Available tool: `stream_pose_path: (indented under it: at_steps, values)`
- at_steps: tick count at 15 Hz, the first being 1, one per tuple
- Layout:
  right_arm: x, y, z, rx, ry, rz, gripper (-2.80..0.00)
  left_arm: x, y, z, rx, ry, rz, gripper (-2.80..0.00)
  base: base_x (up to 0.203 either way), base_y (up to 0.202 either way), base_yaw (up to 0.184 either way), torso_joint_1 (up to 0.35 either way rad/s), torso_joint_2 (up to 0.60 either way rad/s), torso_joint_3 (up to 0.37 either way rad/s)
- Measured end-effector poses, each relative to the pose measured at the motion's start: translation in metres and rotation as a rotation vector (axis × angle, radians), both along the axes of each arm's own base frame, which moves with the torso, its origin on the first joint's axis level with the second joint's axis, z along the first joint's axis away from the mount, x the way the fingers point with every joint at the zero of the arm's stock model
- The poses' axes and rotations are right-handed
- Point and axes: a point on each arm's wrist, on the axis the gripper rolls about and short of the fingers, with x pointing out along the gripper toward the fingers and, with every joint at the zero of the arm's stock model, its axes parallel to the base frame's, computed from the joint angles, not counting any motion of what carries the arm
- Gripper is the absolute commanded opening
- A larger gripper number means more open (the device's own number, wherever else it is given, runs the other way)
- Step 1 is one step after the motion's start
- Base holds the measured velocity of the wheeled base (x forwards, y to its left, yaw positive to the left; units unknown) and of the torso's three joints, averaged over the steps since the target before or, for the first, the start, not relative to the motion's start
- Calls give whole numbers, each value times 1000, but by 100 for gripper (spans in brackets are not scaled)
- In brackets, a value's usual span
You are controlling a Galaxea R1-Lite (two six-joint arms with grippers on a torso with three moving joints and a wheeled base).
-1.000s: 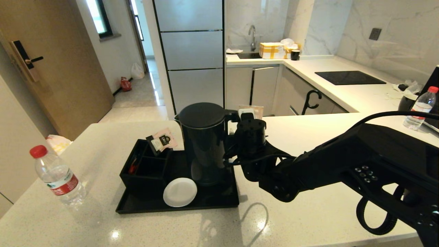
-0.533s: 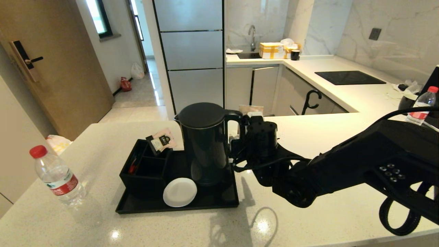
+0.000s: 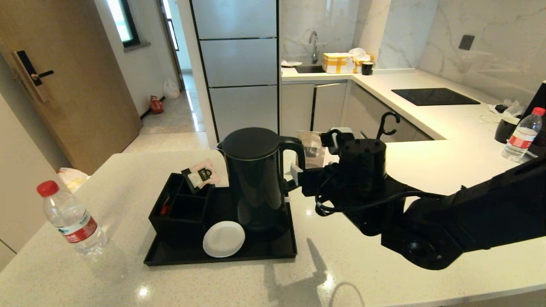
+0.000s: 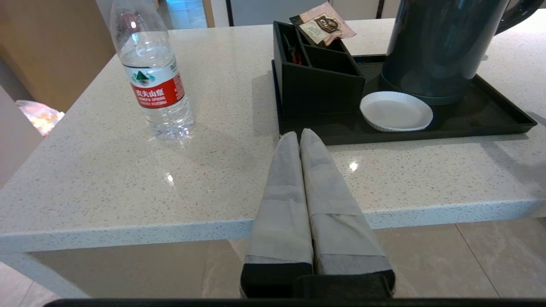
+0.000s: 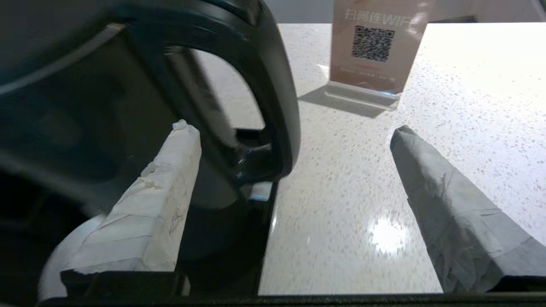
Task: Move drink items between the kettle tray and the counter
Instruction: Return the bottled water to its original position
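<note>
The tall black kettle (image 3: pixel 254 179) stands on its base on the black kettle tray (image 3: pixel 264 252). My right gripper (image 3: pixel 313 157) is open just right of the kettle. Its taped fingers straddle the loop handle (image 5: pixel 273 98) without touching it, seen close in the right wrist view (image 5: pixel 292 130). One red-capped water bottle (image 3: pixel 72 219) stands on the beige counter (image 3: pixel 384 264) left of the tray, also seen from the left wrist (image 4: pixel 155 81). My left gripper (image 4: pixel 298 135) is shut and empty, parked at the counter's front edge.
On the tray (image 4: pixel 490 124) are a black divided box (image 3: pixel 179 209) with sachets and a white disc (image 3: pixel 223 238). A QR sign (image 5: pixel 375 47) stands behind the kettle. A second bottle (image 3: pixel 521 135) and a black mug (image 3: pixel 505 128) stand far right, beyond them the hob (image 3: pixel 435 97).
My right gripper has drawn back to the right from the kettle's handle, and the arm has swung higher and rightward. Kettle, tray and bottles have not moved.
</note>
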Motion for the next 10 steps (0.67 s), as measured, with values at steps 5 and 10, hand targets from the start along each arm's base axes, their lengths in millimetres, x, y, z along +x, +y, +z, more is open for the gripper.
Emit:
stream_pose_path:
  at_steps: [5, 10]
  values:
    - [-47, -42, 50, 49, -6, 58, -280, 0, 0, 0, 0, 0, 0, -280, 0, 0, 0, 0, 0, 0]
    - [-91, -138, 107, 80, 31, -51, -280, 0, 0, 0, 0, 0, 0, -280, 0, 0, 0, 0, 0, 0]
